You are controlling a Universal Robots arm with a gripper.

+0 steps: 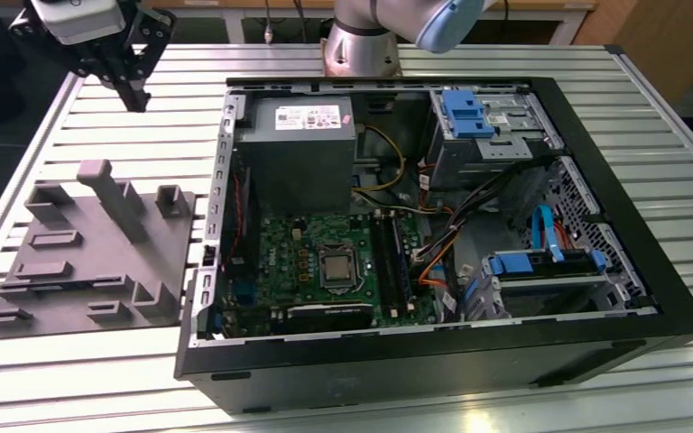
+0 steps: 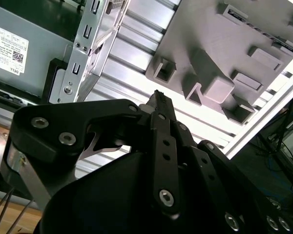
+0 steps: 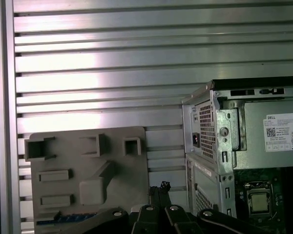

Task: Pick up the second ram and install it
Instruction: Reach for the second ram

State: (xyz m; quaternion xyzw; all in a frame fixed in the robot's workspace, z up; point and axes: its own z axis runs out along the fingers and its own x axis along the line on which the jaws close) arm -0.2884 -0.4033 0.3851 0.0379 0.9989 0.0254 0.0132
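Observation:
My gripper (image 1: pixel 137 97) hangs high over the slatted table at the exterior view's far left, beyond the grey holder tray (image 1: pixel 82 244) and apart from it. Its black fingers (image 2: pixel 158 105) meet at the tips with nothing between them, and both wrist views show this, with the gripper (image 3: pixel 159 188) over the bare table beside the tray (image 3: pixel 88 161). A thin dark strip with blue glints (image 3: pixel 63 218) lies along the tray and looks like the second ram. The motherboard's long dark memory slots (image 1: pixel 392 262) run beside the processor (image 1: pixel 337 266) inside the open computer case (image 1: pixel 587 298).
A grey power supply (image 1: pixel 299 144) fills the case's far corner. Blue drive brackets (image 1: pixel 467 113) and orange and blue cables (image 1: pixel 540 234) crowd its other side. Upright blocks (image 1: pixel 112 194) rise from the tray. The arm's base (image 1: pixel 359 50) stands behind the case.

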